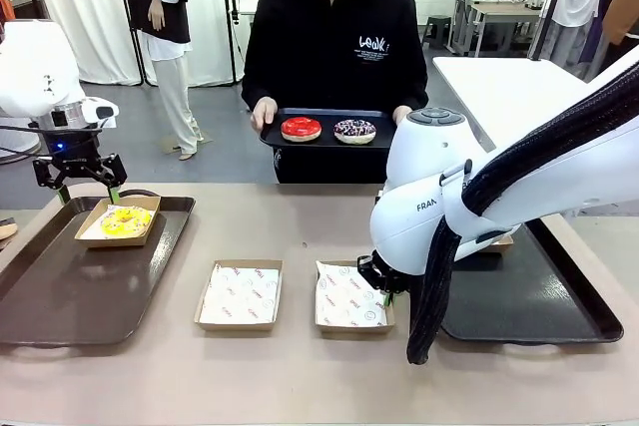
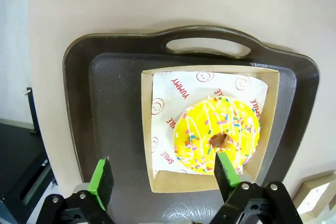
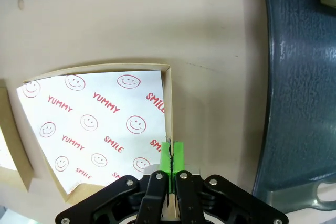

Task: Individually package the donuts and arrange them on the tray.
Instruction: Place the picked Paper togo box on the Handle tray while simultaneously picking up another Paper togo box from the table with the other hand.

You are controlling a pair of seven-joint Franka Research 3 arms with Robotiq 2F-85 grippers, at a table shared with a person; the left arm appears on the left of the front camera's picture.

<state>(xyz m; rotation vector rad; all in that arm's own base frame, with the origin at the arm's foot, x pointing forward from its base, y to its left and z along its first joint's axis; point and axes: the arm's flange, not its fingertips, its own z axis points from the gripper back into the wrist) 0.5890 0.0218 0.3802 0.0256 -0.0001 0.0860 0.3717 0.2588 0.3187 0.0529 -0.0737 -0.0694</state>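
Left end effector [image 2: 164,179] spread wide, right end effector [image 3: 171,156] pinched shut

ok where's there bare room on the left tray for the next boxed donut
The left tray is bare across its near half and left side. Only its far end holds the boxed yellow donut, with the open left jaws above it. The table edge nearest the robot is free too. It is crowded around the right-hand empty box, where the right jaws pinch its wall.
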